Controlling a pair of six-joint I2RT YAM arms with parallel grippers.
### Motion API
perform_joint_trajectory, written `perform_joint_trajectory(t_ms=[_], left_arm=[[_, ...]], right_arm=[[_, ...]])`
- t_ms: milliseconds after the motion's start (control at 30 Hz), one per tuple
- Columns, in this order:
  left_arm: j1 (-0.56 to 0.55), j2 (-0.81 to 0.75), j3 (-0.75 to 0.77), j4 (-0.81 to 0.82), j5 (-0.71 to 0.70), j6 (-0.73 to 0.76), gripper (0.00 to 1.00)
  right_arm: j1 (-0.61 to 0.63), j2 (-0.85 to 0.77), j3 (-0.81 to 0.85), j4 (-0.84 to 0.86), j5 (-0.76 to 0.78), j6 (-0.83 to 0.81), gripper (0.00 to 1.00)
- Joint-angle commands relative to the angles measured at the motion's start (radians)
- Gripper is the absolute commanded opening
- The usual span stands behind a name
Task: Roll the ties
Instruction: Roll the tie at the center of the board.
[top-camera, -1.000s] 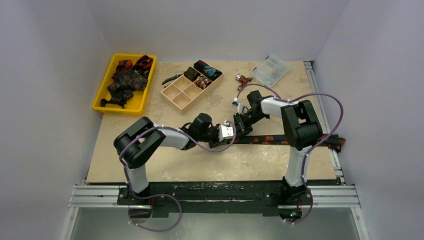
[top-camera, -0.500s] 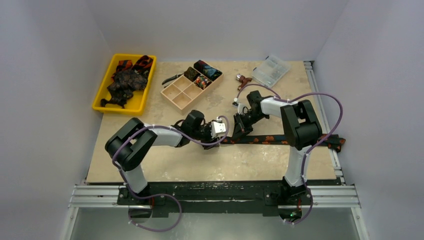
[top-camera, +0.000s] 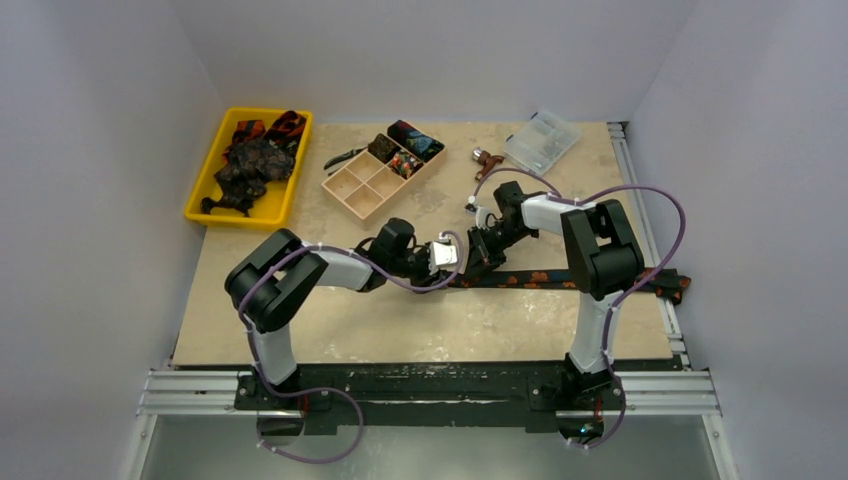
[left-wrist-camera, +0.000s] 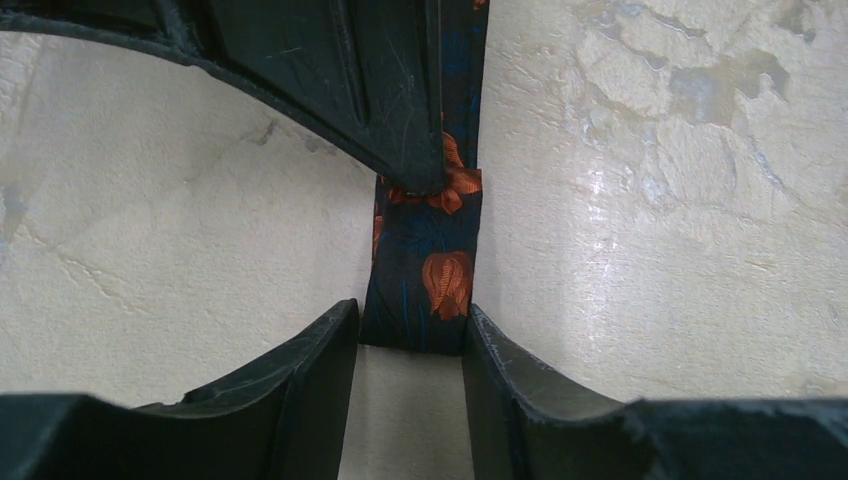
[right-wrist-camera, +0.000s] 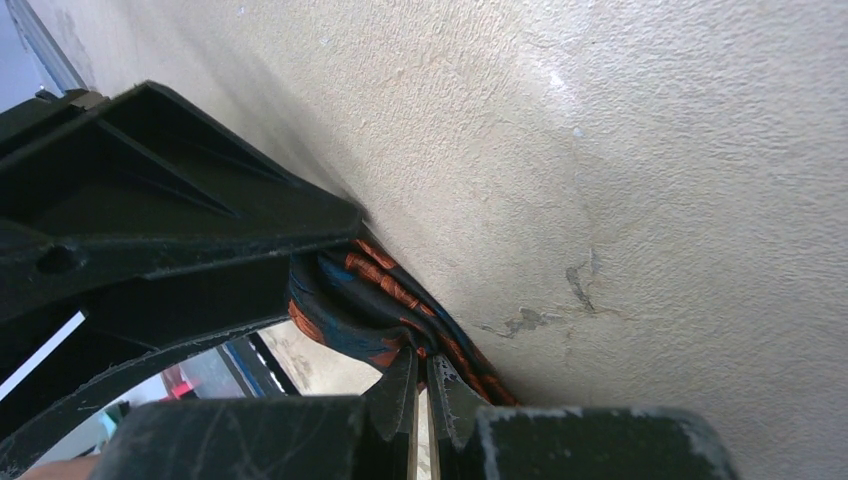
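Note:
A dark tie (top-camera: 560, 279) with orange tulip prints lies stretched left to right across the table's near half. Its narrow left end (left-wrist-camera: 430, 280) sits flat between the tips of my left gripper (left-wrist-camera: 410, 335), which is open, one finger (left-wrist-camera: 320, 350) on each side of the fabric. My right gripper (right-wrist-camera: 420, 370) is shut on a bunched fold of the tie (right-wrist-camera: 350, 300) just beyond that end. From above, the left gripper (top-camera: 455, 258) and right gripper (top-camera: 480, 258) are close together at the tie's left end. The right gripper's black finger (left-wrist-camera: 370, 90) covers part of the tie in the left wrist view.
A yellow tray (top-camera: 200, 190) at the back left holds several loose ties. A tan divided box (top-camera: 360, 190) holds rolled ties in its far cells. Pliers (top-camera: 345, 157), a small brown tool (top-camera: 487, 158) and a clear plastic case (top-camera: 541, 140) lie at the back. The tie's far end (top-camera: 675, 287) overhangs the right edge.
My left gripper drew back to the left, its jaws widening, then came right again onto the tie's end. The right gripper stayed shut on the fold.

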Motion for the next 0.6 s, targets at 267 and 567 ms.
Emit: perform_joint_trajectory(t_ms=[267, 567], left_arm=[[-0.062, -0.025, 0.065, 0.035, 0.041, -0.103, 0.32], [-0.084, 0.079, 0.151, 0.050, -0.028, -0.181, 0.34]], right_arm=[[0.000, 0.050, -0.024, 0.050, 0.137, -0.029, 0.00], [-0.001, 0.053, -0.025, 0.060, 0.117, -0.024, 0.00]])
